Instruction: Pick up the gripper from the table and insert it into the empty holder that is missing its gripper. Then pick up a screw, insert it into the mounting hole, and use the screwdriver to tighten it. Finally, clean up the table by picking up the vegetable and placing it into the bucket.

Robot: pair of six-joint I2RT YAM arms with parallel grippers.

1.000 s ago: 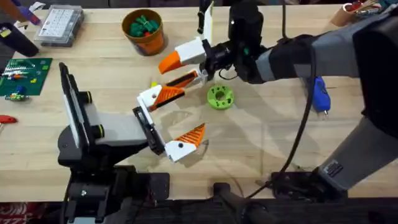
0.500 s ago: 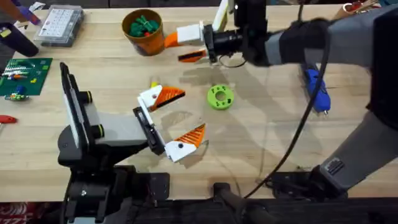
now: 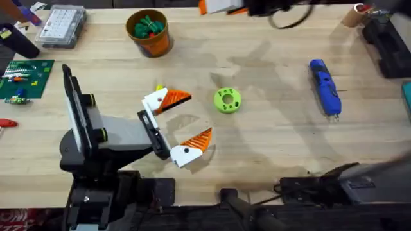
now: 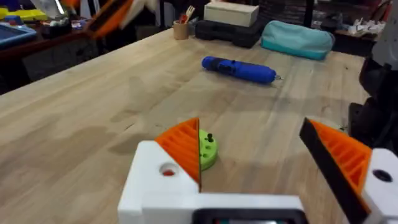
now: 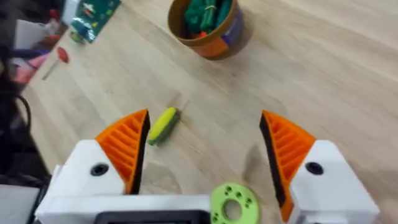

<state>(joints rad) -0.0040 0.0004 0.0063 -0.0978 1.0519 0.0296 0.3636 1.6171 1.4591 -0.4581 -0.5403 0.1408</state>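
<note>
Light wooden tabletop, planked. Beyond left gripper: teal pouch, black case, cream box.

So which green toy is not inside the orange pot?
The lime-green disc with holes, lying alone on the bare table. The darker green lumpy pieces sit inside the orange pot.

table: pale wood, matt, visible grain | vegetable: smooth yellow and green plastic | screwdriver: glossy blue plastic | bucket: smooth orange plastic | left gripper: ribbed orange pads, matt white plastic
</note>
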